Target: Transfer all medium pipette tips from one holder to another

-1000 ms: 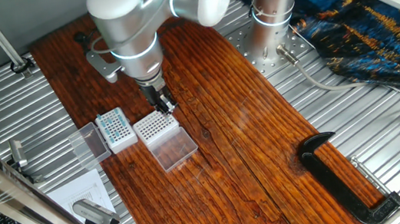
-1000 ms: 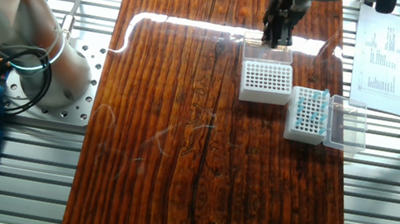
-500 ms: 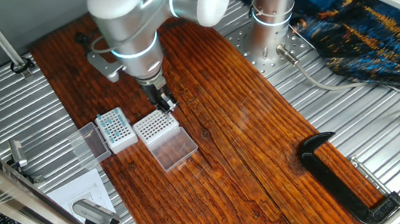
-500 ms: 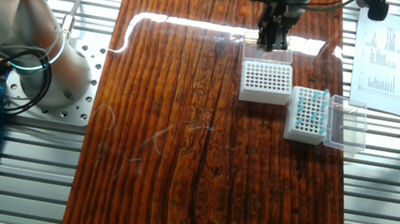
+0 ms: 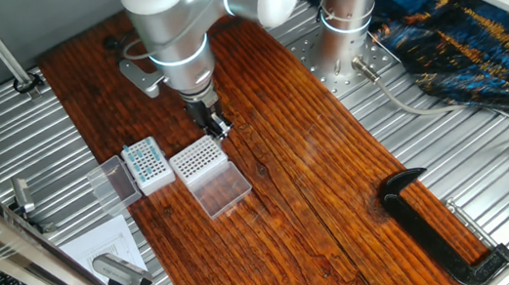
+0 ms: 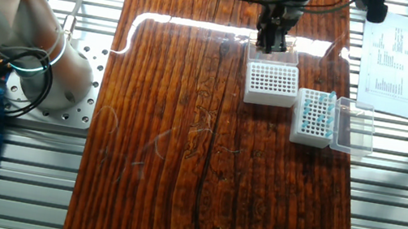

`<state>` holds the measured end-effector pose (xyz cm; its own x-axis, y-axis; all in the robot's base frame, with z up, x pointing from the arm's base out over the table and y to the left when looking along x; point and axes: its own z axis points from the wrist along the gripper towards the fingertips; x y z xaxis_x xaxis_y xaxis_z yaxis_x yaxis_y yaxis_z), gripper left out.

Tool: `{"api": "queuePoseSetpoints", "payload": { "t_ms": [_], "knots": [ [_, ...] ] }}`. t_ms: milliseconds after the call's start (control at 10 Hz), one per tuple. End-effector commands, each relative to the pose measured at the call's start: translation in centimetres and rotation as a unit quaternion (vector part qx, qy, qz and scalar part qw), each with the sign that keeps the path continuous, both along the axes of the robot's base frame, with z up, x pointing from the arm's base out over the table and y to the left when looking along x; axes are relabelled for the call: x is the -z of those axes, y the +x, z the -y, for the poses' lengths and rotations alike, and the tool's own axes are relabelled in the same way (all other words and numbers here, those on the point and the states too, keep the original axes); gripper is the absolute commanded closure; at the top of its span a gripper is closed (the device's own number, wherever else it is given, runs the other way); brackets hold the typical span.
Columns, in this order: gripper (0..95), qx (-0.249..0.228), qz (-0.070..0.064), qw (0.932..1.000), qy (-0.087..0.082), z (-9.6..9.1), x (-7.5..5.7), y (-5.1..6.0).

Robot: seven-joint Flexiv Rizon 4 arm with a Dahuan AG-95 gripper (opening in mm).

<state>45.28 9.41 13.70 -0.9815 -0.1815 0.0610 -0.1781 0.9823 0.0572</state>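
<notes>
The medium pipette tips show as teal dots in the white-sided holder. Its smoky lid hangs open on the far side from the other rack. Beside it stands the clear-sided rack, with no teal showing in its holes and its flat clear lid folded open. My gripper hangs just past this rack's edge, over the wood. Its fingers look pressed together, and no tip shows between them.
A black clamp lies on the wooden board's far end. A printed sheet and a dark handheld tool rest on the metal table beside the racks. The arm's base stands off the board's other side.
My gripper has shifted a little away from the clear-sided rack's grid, toward the board's middle. Both racks and their lids stay put.
</notes>
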Motion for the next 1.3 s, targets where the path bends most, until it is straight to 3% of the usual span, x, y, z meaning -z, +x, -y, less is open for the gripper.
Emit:
{"api": "queuePoseSetpoints", "payload": {
  "t_ms": [100,1300],
  "knots": [
    [95.0,0.000,0.001,1.0000,0.000,0.1,0.2,0.0],
    [95.0,-0.001,0.001,1.0000,0.000,0.3,1.4,0.2]
  ]
}}
